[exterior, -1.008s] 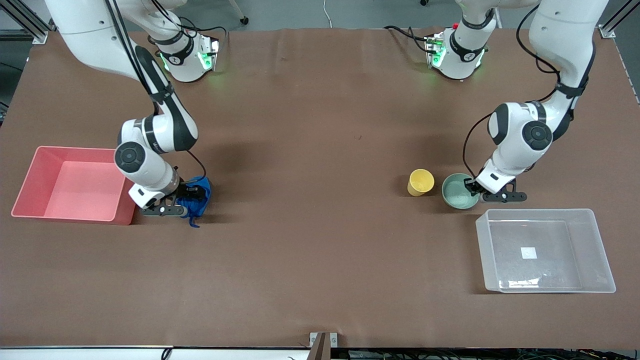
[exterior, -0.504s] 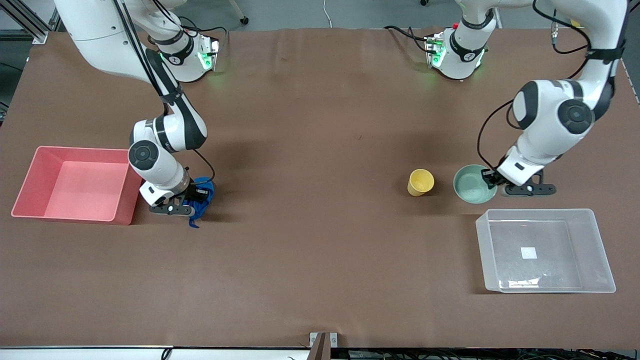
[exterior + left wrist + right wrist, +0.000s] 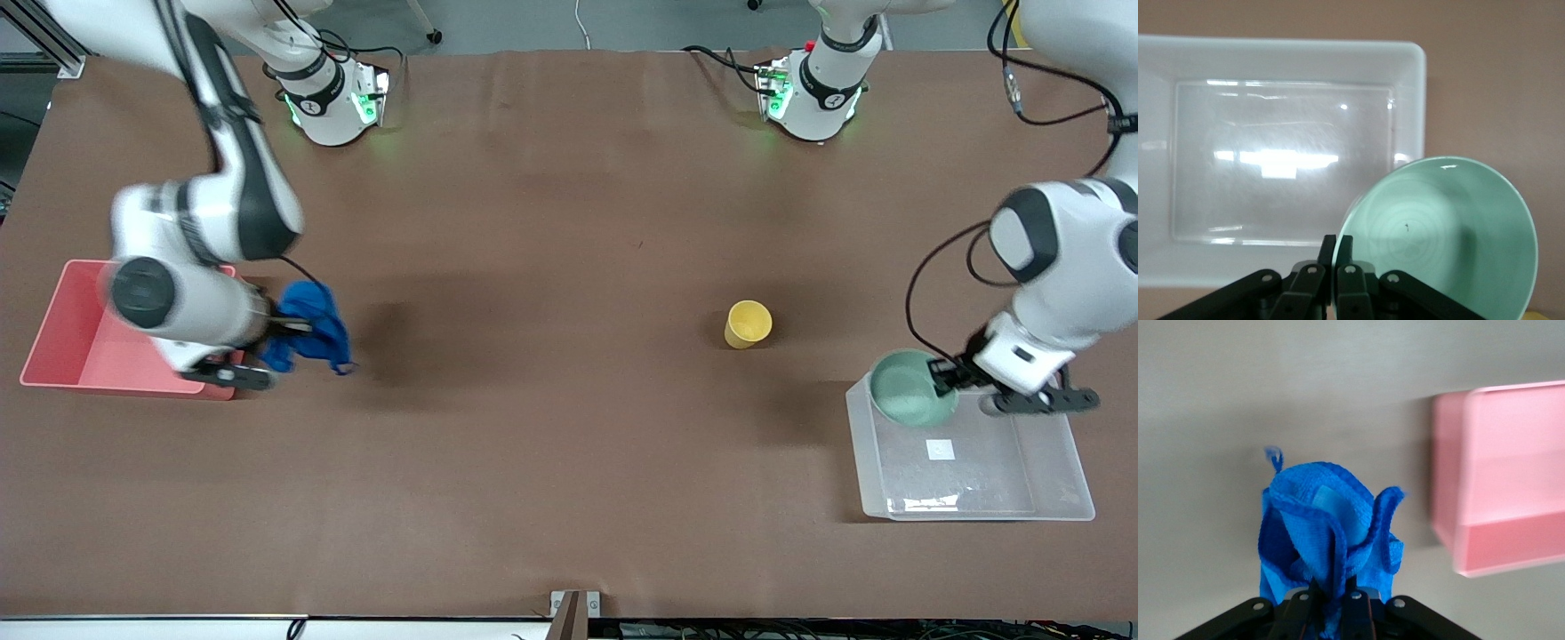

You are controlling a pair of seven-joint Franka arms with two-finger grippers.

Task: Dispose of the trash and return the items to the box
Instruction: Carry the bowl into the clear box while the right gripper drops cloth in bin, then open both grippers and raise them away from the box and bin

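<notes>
right claw (image 3: pixel 267 342) pinching crumpled blue cloth wad (image 3: pixel 311 324) beside pink plastic bin (image 3: pixel 53 356) | left claw (image 3: pixel 944 375) pinching mint-green round bowl (image 3: pixel 907 396) over clear plastic tub (image 3: pixel 1058 480) | next: guess both drop

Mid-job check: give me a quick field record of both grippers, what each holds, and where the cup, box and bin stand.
left gripper: shut on bowl rim, over the corner of the box
right gripper: shut on blue cloth, in the air beside the pink bin
cup: upright on the table, untouched
box: holds nothing yet
pink bin: no cloth in it yet
</notes>
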